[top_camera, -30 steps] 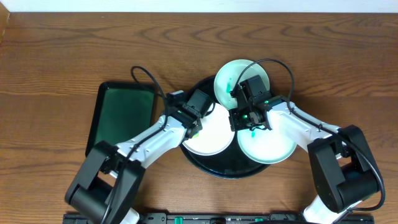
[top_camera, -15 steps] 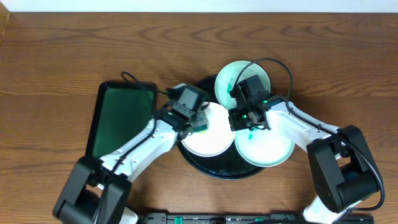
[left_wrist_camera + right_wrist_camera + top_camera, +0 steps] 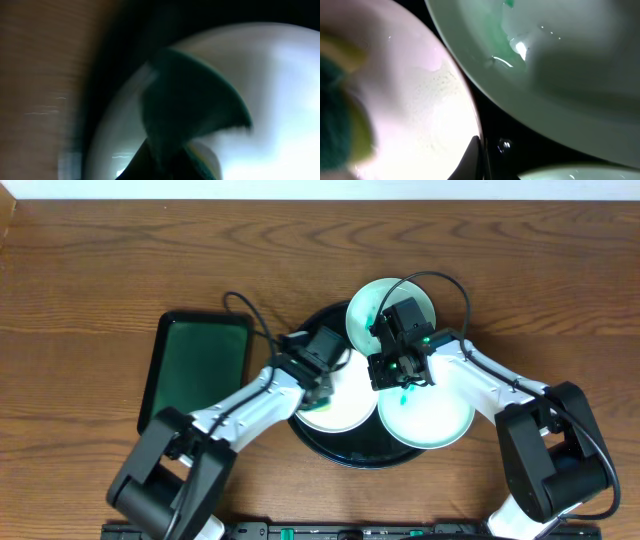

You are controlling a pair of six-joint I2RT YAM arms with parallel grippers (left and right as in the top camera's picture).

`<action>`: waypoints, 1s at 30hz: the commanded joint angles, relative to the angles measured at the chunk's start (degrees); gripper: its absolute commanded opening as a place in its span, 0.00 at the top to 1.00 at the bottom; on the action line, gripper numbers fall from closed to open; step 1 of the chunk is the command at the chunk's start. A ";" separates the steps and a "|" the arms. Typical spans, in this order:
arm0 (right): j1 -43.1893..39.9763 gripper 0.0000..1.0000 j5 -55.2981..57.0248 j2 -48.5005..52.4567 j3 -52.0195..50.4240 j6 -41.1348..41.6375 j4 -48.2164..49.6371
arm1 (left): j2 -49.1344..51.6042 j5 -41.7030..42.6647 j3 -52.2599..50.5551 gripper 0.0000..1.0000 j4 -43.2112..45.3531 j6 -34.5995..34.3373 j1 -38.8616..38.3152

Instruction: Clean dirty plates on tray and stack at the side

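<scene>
On the overhead view, the round black tray [image 3: 318,438] sits near the middle of the tabletop, a little toward the near edge, with the three plates on it. The left plate [image 3: 338,412] and the right plate [image 3: 432,418] lie flat side by side. The far plate [image 3: 385,298] is tilted, carries a teal smear and overhangs the tray's far rim. My left gripper [image 3: 322,375] is over the far side of the left plate, with a bit of green sponge [image 3: 322,392] showing under it. My right gripper [image 3: 385,365] hangs where the three plates come closest, and from here I cannot tell how wide it is. A dark green rectangular tray [image 3: 195,370] lies toward the left edge of the table. The left wrist view is badly blurred. It shows a dark teal sponge [image 3: 195,105] with a yellowish layer pressed on the white plate [image 3: 280,75], reaching out from my fingers, so this hand looks clamped on it. The black rim [image 3: 112,75] and the wood lie to the left. In the right wrist view the left plate [image 3: 415,95] fills the left side, with the sponge [image 3: 335,115] at its edge. The smeared plate [image 3: 560,75] fills the upper right and black tray [image 3: 492,127] shows between them. The jaws are shut.
</scene>
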 commanded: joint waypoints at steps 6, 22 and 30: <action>-0.44 0.99 2.51 -5.20 4.74 -2.67 -2.51 | -11.56 -18.10 -2.82 0.93 -5.62 -0.28 7.39; 6.95 0.63 -2.25 -6.03 6.75 -0.96 1.66 | -28.30 -8.17 -2.84 0.93 -4.09 3.17 11.65; 11.80 0.62 5.16 0.02 6.75 7.19 3.45 | -28.26 -8.13 -2.84 0.93 -8.87 3.17 21.46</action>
